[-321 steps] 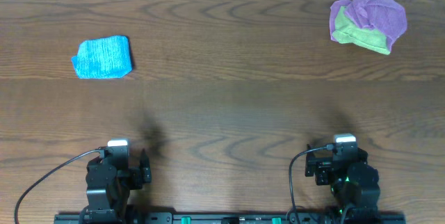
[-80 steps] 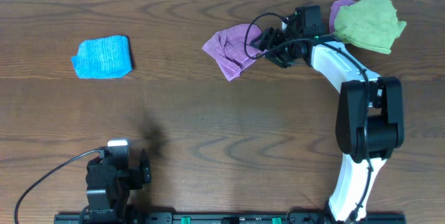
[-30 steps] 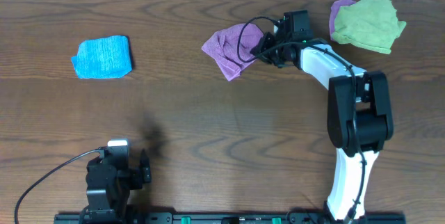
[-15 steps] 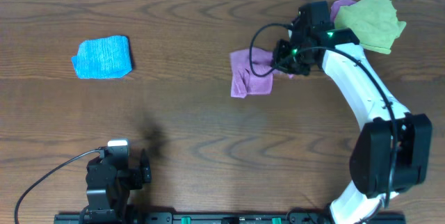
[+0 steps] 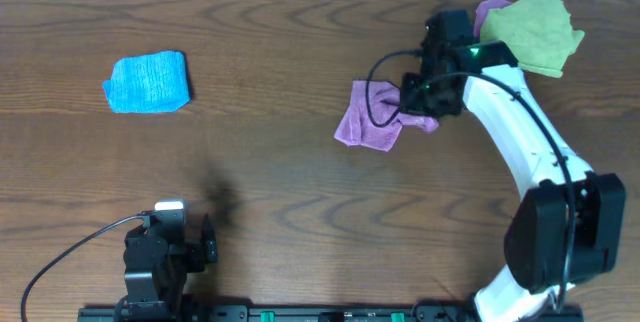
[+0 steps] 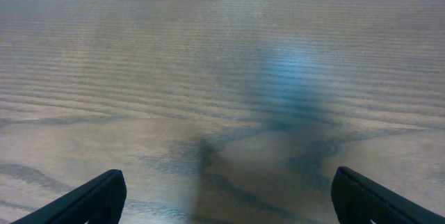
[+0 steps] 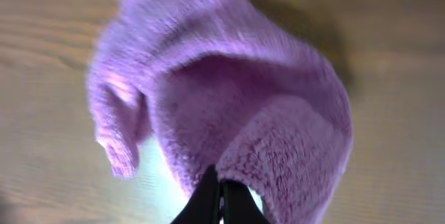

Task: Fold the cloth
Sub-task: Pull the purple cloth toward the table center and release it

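- The right pincer (image 5: 418,100) is clamped shut on a bunched fold of the purple cloth (image 5: 368,117). In its wrist view the 2 dark fingers (image 7: 208,197) are pressed together, and their lower parts are cut off by the bottom edge.
- The purple cloth (image 7: 222,99) sits crumpled in the far half of the worktop (image 5: 300,182), right of centre. That wrist view is blurred, so I cannot tell how much of it rests on the wood or which edge is gripped.
- A black cable (image 5: 385,77) from the right arm loops across the cloth in the overhead view.
- Near the far right corner lies a green cloth (image 5: 530,30). A purple scrap (image 5: 490,10) peeks out from under its left side, mostly hidden.
- The left pincer (image 6: 227,175) stands wide open, holding nothing, at the near edge on the left. Only its 2 fingertips show, in the bottom corners.
- A blue cloth (image 5: 148,82) lies toward the far left, well apart from the rest. The left wrist view cuts it to a sliver.
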### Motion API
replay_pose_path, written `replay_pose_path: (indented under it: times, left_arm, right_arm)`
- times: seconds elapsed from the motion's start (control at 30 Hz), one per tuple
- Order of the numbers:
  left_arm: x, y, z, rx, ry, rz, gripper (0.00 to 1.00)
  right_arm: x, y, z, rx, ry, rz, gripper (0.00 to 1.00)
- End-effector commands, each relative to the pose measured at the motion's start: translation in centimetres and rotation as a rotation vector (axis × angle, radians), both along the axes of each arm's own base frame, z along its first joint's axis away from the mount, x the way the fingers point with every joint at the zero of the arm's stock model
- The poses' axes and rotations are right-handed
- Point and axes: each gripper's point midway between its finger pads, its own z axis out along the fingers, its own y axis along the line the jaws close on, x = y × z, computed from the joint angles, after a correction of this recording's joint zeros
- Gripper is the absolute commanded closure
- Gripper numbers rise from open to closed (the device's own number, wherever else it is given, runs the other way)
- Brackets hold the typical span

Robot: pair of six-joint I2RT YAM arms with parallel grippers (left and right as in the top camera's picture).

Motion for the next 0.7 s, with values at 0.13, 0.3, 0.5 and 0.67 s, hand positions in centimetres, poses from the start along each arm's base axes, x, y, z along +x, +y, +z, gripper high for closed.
replay_pose_path:
  times: [0.13, 0.3, 0.5, 0.67]
  left_arm:
    - [-0.8, 0.2, -2.2, 0.024, 0.071, -0.002, 0.05]
    - [-0.8, 0.3, -2.2, 0.026, 0.071, -0.001, 0.05]
    - [-0.8, 0.4, -2.2, 0.031, 0.071, 0.006, 0.04]
    - [-0.8, 0.4, -2.2, 0.031, 0.071, 0.006, 0.04]
  right_arm:
    - [4.7, 2.6, 3.6, -0.011, -0.281, 0.103, 0.99]
    - [7.9, 2.9, 3.9, -0.037, -0.403, 0.115, 0.99]
    - [10.7, 4.1, 1.5, -0.029, -0.453, 0.124, 0.99]
    - [12.0, 5.8, -0.6, -0.01, -0.479, 0.147, 0.99]
